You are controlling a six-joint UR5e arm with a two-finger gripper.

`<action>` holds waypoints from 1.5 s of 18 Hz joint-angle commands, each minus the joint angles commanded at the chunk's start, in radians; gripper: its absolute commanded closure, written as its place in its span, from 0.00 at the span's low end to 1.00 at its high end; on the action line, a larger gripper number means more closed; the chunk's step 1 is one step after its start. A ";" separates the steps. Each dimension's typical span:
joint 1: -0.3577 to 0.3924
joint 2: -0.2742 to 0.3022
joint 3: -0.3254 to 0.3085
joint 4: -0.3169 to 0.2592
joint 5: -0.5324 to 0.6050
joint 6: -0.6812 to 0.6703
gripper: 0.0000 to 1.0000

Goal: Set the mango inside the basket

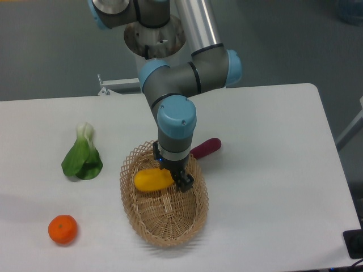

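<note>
Claw (177,177) | low inside basket (195,218), at mango's (152,180) right end | touching mango; finger spread hidden, grip cannot be told

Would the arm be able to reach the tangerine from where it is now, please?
Probably yes: the tangerine lies alone on open table, nothing near it, though the end effector sits at the mango over the basket.

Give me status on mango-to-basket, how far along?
Nearly done, it seems. The mango is already inside the basket, over its upper half, no longer out on the table. In hand: the gripper is at the mango's right end; whether it is clamped or open can't be read. Left: confirm release and lift the arm clear of the basket.
</note>
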 joint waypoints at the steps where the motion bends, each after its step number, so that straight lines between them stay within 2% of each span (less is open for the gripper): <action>1: 0.018 0.000 0.020 -0.003 0.006 0.003 0.00; 8: 0.161 -0.040 0.115 -0.021 0.005 0.014 0.00; 14: 0.245 -0.126 0.313 -0.224 0.003 0.047 0.00; 16: 0.273 -0.161 0.363 -0.245 0.003 0.084 0.00; 20: 0.321 -0.195 0.443 -0.302 0.002 0.139 0.00; 23: 0.362 -0.212 0.482 -0.331 -0.006 0.182 0.00; 27: 0.385 -0.236 0.505 -0.330 -0.004 0.204 0.00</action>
